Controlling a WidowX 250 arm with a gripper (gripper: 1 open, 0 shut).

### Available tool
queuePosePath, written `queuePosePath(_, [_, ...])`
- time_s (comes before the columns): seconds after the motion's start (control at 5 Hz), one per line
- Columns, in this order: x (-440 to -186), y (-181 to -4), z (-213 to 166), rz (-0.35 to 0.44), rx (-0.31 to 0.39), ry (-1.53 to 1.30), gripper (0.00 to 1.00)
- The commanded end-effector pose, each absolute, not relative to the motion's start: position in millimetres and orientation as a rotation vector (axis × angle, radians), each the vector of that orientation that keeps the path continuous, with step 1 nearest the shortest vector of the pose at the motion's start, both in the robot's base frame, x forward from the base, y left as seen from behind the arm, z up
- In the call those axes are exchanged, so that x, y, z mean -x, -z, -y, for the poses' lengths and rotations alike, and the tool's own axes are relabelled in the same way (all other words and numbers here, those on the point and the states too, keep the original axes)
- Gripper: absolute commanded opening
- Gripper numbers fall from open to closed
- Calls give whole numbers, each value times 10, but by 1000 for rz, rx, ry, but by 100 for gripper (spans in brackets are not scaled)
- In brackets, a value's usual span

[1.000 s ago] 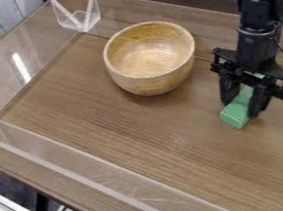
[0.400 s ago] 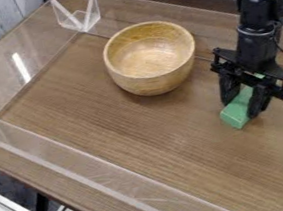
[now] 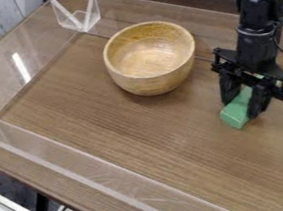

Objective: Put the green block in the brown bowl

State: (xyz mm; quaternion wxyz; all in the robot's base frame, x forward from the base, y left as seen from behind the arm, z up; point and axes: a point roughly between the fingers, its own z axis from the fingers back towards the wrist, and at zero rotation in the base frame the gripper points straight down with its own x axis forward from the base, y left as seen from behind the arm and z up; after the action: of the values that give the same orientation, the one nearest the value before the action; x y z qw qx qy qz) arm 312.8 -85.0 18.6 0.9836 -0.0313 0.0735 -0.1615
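The green block (image 3: pixel 238 112) lies on the wooden table at the right, its far end between my black fingers. My gripper (image 3: pixel 247 95) points straight down and is shut on that end of the block, low against the tabletop. The brown bowl (image 3: pixel 150 57) stands to the left of the gripper and a little farther back, with nothing inside it. A short gap of bare table separates bowl and gripper.
The wooden table (image 3: pixel 123 141) is ringed by a clear plastic wall (image 3: pixel 57 156) along the front and left edges. A clear plastic bracket (image 3: pixel 76 15) stands at the back left corner.
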Motion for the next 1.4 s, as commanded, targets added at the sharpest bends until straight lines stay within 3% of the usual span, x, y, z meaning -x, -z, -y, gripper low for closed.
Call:
queuePosePath(0.0, [-3111,-371,790,-108,67,338,0])
queuePosePath(0.4, [-3131,-1129,595,54,40,274,0])
queuePosePath(0.6, [-3208,-1408,343,91,21,217,0])
queuePosePath(1.0, [-3208,-1600,-249,106,3,121,0])
queuePosePath(1.2, [-3162,-1525,-416,100,-6,100,0])
